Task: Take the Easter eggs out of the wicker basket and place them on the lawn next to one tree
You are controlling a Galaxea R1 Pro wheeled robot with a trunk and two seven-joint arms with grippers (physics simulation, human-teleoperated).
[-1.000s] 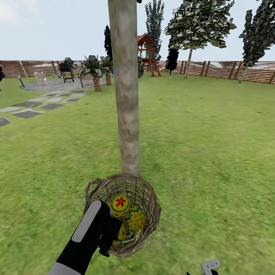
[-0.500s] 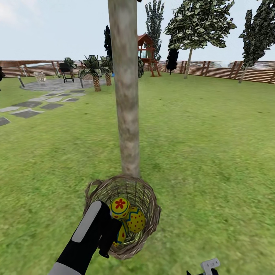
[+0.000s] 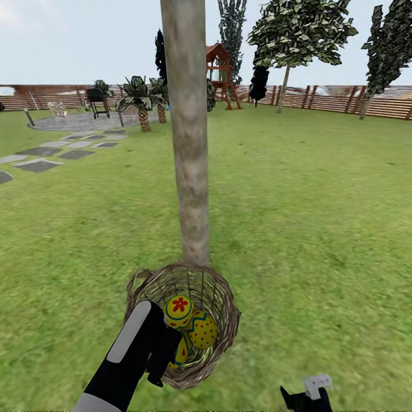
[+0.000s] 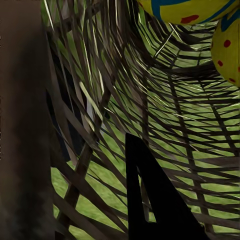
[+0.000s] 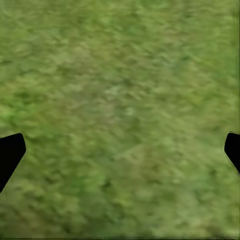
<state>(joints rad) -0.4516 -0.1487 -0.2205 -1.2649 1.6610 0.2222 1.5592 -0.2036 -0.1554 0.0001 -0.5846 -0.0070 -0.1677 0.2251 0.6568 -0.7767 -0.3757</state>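
At the near rim of the wicker basket [image 3: 220,297], the left pincer [image 3: 163,357] reaches in over the edge beside the Easter eggs [image 3: 191,326]; its fingers are not pinching an egg. Left wrist view: one dark finger [image 4: 155,200] lies against the woven twig wall [image 4: 150,100], with two yellow eggs [image 4: 200,10] just beyond it. Head view: eggs lie piled in the basket, the top egg [image 3: 179,308] showing a red flower, a dotted egg [image 3: 203,330] touching it, a third partly hidden beneath. Basket hangs from the left pincer above the lawn [image 3: 309,217], in front of the grey-beige tree trunk [image 3: 189,143]. Right pincer [image 3: 306,400] hangs low, well apart from the basket; right wrist view shows its fingertips [image 5: 10,152] spread wide over bare grass [image 5: 120,115]. Far back: stepping stones [image 3: 40,165], palms [image 3: 139,106], playset [image 3: 220,71], slat fence [image 3: 332,100].
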